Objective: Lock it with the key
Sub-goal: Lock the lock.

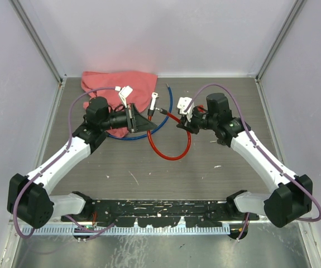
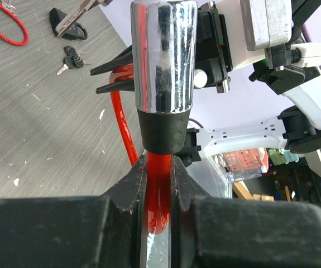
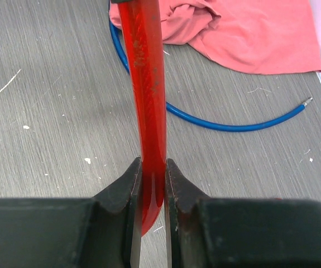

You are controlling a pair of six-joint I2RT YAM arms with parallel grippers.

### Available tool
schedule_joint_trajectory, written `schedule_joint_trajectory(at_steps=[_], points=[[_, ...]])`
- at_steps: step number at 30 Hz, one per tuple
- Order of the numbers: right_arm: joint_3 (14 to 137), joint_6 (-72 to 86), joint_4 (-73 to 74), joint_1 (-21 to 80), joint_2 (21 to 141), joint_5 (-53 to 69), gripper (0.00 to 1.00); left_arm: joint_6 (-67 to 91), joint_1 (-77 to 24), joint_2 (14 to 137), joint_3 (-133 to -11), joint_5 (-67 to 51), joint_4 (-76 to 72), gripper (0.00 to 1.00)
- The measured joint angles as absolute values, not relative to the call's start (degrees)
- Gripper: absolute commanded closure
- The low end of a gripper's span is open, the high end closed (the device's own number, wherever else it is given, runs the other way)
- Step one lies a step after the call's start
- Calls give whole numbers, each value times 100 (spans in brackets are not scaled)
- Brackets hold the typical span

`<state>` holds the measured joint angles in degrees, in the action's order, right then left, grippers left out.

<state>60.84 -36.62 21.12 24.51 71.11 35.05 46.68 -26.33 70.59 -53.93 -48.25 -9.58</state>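
"So, how do the arms sit?"

"Both reach in from the lower corners of the top view and bend toward the middle of the table, wrists turned inward so they face one another. The left gripper is centre-left, the right gripper centre-right."

"And the claws?"

"Each is clenched on the red cable. In the left wrist view the fingers pinch it just under the chrome lock head, which stands upright above them. In the right wrist view the cable runs straight up the frame from between the pads."

"Where are the keys?"

"The keys lie flat on the table in the upper left of the left wrist view, well apart from both claws."

"Anything else?"

"A blue cable curves across the table past a red cloth at the top of the right wrist view."
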Motion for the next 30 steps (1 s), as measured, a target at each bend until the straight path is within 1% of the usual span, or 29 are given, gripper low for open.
schedule_joint_trajectory(at_steps=[30], points=[[6143,-3531,2152,2453,7129,3205,99,4869,-2740,7083,-5387,-5043,-1282,100]])
